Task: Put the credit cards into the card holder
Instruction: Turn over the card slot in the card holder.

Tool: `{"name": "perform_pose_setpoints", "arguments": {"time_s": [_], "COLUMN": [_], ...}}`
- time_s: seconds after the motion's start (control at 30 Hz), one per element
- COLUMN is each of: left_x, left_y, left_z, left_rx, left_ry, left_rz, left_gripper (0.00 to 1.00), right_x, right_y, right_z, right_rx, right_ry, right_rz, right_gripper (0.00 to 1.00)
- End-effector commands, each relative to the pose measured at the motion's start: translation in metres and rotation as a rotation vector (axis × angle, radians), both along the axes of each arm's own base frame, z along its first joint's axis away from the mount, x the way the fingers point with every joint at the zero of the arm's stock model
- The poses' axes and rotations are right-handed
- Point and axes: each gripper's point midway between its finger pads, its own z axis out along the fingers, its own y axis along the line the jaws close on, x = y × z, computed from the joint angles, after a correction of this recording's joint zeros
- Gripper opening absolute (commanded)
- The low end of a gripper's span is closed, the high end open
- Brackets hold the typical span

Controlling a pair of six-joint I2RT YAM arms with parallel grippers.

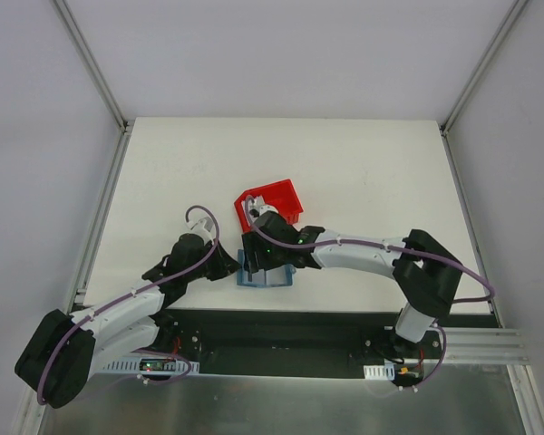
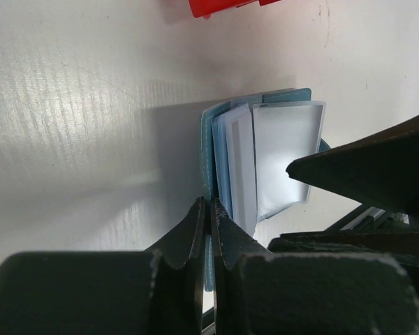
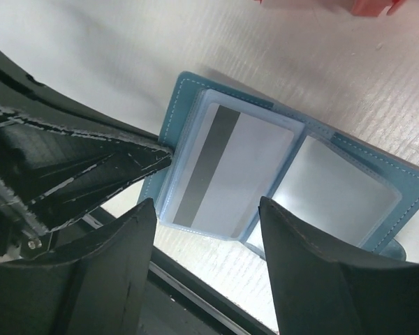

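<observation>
teal card holder [image 1: 265, 275] lies open near the front edge of the worktop [image 1: 363, 172], between the two arms. the left arm reaches in low from the side, left fingers [image 2: 199, 218] pinched tight on the cover's edge. the right arm bends over from above, right fingers [image 3: 274, 218] spread wide, gripping nothing, either side of a striped credit card [image 3: 230, 167] in its clear sleeve.

Matt card holder [image 3: 184, 94] (glossy plastic inside).

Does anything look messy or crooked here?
Nothing is spilled or broken. The red bin sits crooked, turned at an angle to the table's edges. The card holder lies open, one edge pinched by the left gripper, with a striped card neatly in its sleeve.
</observation>
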Motion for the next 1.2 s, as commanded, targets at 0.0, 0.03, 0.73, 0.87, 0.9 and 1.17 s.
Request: {"name": "perform_pose_setpoints", "arguments": {"time_s": [0.0,0.03,0.73,0.87,0.9,1.17], "left_x": [0.004,0.004,0.003,0.002,0.002,0.002], "left_y": [-0.009,-0.009,-0.009,-0.009,-0.01,-0.01], "left_z": [0.019,0.019,0.02,0.019,0.02,0.018], "left_rx": [-0.021,-0.021,-0.029,-0.028,-0.031,-0.03], "left_ry": [-0.056,-0.055,-0.061,-0.06,-0.06,-0.055], "left_rz": [-0.041,-0.041,-0.047,-0.049,-0.05,-0.052], "left_gripper": [0.0,0.0,0.0,0.0,0.0,0.0], "right_x": [0.002,0.002,0.003,0.002,0.002,0.005], "right_y": [0.002,0.003,0.0,0.003,0.003,0.0], "right_z": [0.001,0.002,-0.019,-0.016,-0.014,-0.013], "right_rx": [-0.05,-0.049,-0.165,-0.161,-0.156,-0.18], "right_ry": [-0.019,-0.019,-0.002,-0.012,-0.013,-0.034], "right_rz": [0.014,0.018,0.013,0.017,0.013,-0.001], "right_gripper": [0.63,0.64,0.64,0.65,0.66,0.69]}}
